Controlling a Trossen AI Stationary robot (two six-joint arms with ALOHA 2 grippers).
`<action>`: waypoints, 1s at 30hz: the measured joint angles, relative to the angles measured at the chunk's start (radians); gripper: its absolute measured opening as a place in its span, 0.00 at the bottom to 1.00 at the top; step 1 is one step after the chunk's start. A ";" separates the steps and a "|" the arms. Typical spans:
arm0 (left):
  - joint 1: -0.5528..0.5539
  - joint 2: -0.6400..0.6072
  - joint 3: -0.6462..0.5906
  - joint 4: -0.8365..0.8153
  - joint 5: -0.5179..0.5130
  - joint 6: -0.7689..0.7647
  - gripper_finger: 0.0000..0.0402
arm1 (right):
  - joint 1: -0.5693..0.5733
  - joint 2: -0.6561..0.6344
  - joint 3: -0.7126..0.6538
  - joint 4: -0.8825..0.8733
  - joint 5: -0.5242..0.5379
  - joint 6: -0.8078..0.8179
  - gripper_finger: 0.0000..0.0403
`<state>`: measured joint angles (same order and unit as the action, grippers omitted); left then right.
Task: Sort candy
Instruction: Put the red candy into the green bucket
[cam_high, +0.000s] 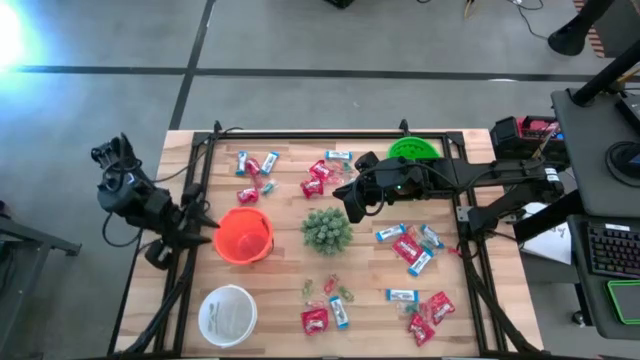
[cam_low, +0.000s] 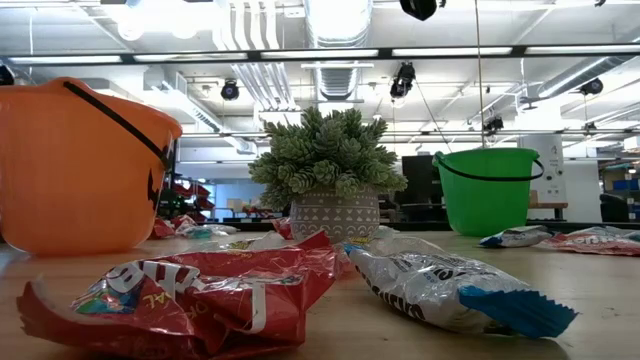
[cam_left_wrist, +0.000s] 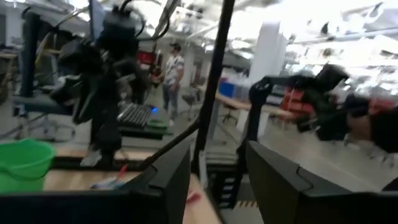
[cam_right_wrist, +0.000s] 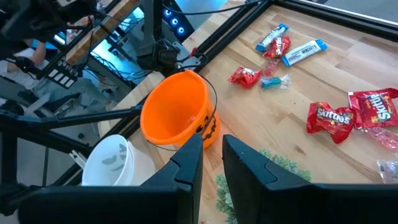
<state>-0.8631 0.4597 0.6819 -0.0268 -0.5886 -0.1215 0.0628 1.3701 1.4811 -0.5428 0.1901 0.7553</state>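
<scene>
The counter carries an orange pail, a white one, a green one and a potted plant. The candy lies scattered loose around them, none visibly sorted. The right pincer hovers above the plant, fingers a narrow gap apart, empty. The left pincer waits beside the orange pail, fingers apart. Packets look light, crinkly and slippery; best pinched across the middle. One red packet reads "Skittles".
</scene>
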 joint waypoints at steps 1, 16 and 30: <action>0.000 -0.007 0.004 -0.026 -0.013 -0.019 0.35 | 0.000 0.000 0.000 0.000 0.014 -0.001 0.13; 0.000 -0.047 0.078 -0.104 0.109 -0.282 0.45 | 0.000 0.000 0.000 -0.006 0.076 -0.120 0.25; 0.000 0.018 0.295 -0.411 -0.188 -0.228 0.58 | -0.005 0.000 0.000 -0.006 0.134 -0.135 0.43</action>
<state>-0.8627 0.4779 0.9774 -0.4382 -0.7763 -0.3493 0.0582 1.3705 1.4811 -0.5492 0.3237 0.6201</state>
